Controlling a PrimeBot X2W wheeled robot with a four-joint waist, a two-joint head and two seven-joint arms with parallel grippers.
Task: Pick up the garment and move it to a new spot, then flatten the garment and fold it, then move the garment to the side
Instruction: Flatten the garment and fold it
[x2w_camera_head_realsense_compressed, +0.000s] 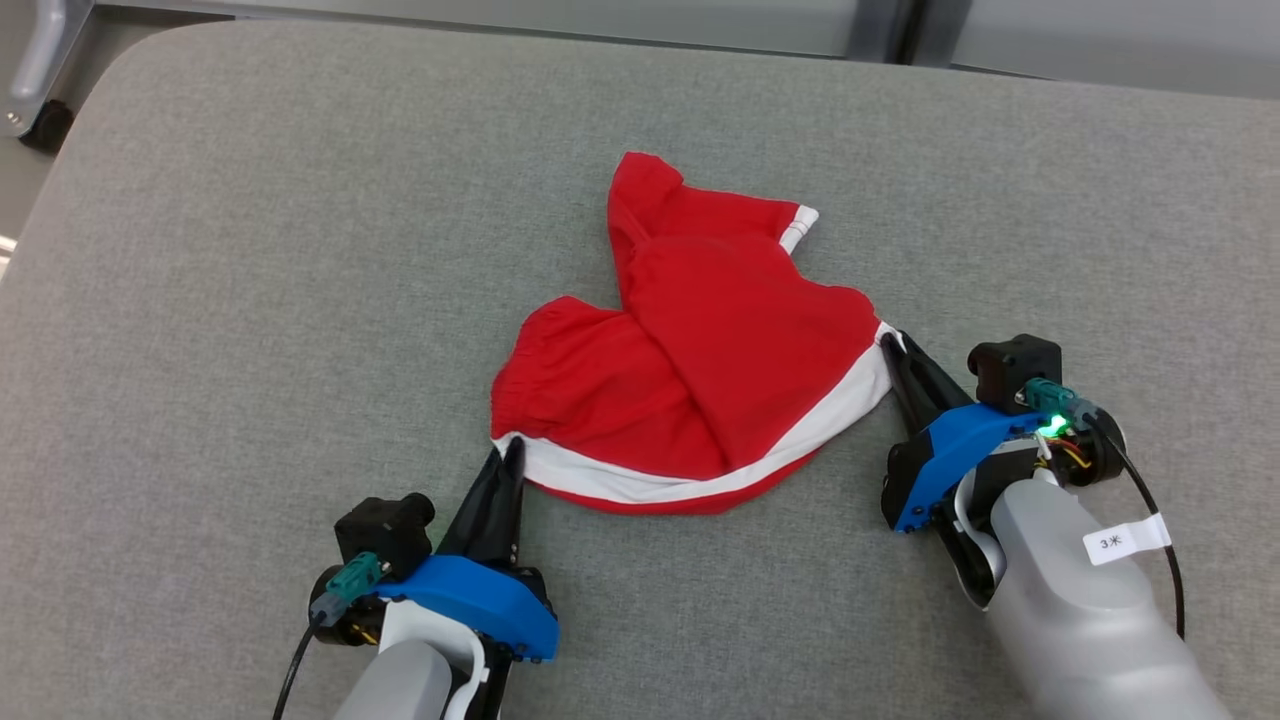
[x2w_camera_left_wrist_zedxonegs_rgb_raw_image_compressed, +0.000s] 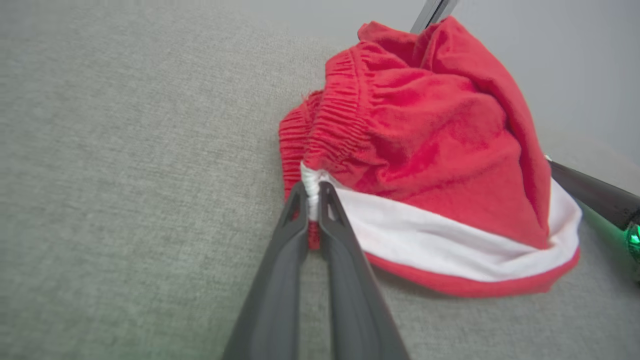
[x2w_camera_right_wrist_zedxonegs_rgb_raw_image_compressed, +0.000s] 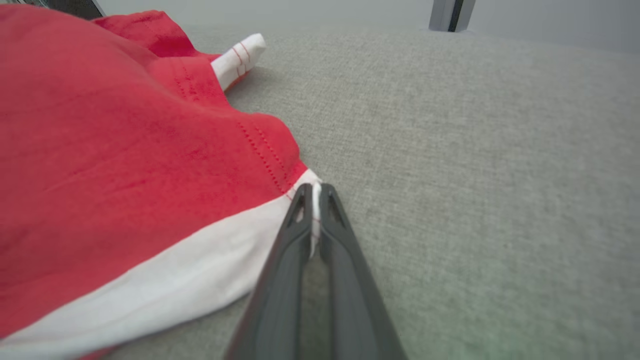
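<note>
In the head view the red garment (x2w_camera_head_realsense_compressed: 690, 370) lies crumpled on the grey cushion (x2w_camera_head_realsense_compressed: 200, 300), between the left gripper (x2w_camera_head_realsense_compressed: 510, 455) and right gripper (x2w_camera_head_realsense_compressed: 893, 345). The left wrist view shows the fingers (x2w_camera_left_wrist_zedxonegs_rgb_raw_image_compressed: 277, 260) clenched on the white hem at their tips. The right wrist view shows the same at the other corner, so flattening, folding and setting aside seem yet to do.

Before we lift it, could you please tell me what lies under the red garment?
The grey padded surface shows all around the garment, which rests on it. Anything beneath its folds is covered.
</note>
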